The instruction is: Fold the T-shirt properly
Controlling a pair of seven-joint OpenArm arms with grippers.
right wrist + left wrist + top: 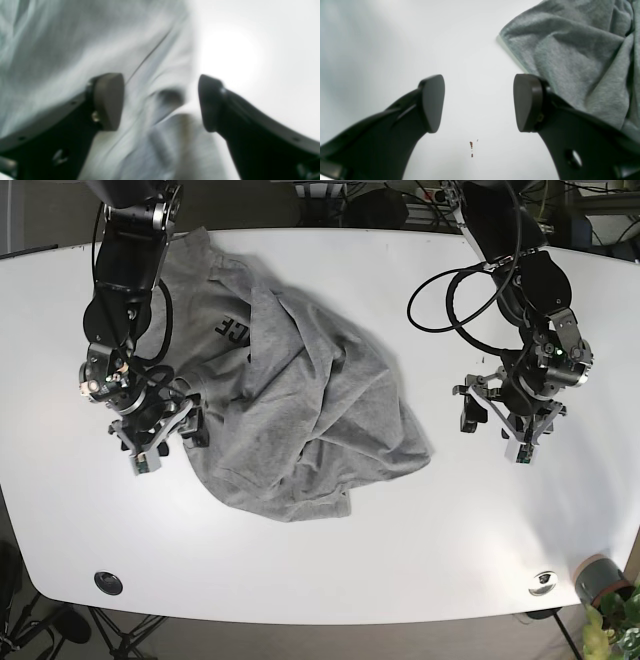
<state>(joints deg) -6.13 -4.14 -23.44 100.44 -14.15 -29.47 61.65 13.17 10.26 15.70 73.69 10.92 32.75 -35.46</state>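
The grey T-shirt (300, 400) lies crumpled on the left and middle of the white table (400, 560), with dark lettering near its upper part. My right gripper (165, 445) hangs open at the shirt's left edge. In the right wrist view, which is blurred, its fingers (110, 100) straddle wrinkled cloth of the T-shirt (75, 37), with nothing pinched. My left gripper (493, 435) stands open over bare table, to the right of the shirt and apart from it. In the left wrist view the T-shirt (570, 50) lies beyond the right finger (527, 102); the left gripper (478, 102) holds nothing.
Black cables (455, 290) loop over the table behind the left arm. A black round cap (108, 582) and a metal disc (543, 582) sit near the front edge. A potted plant (605, 590) stands off the front right corner. Small red marks (471, 147) dot the table.
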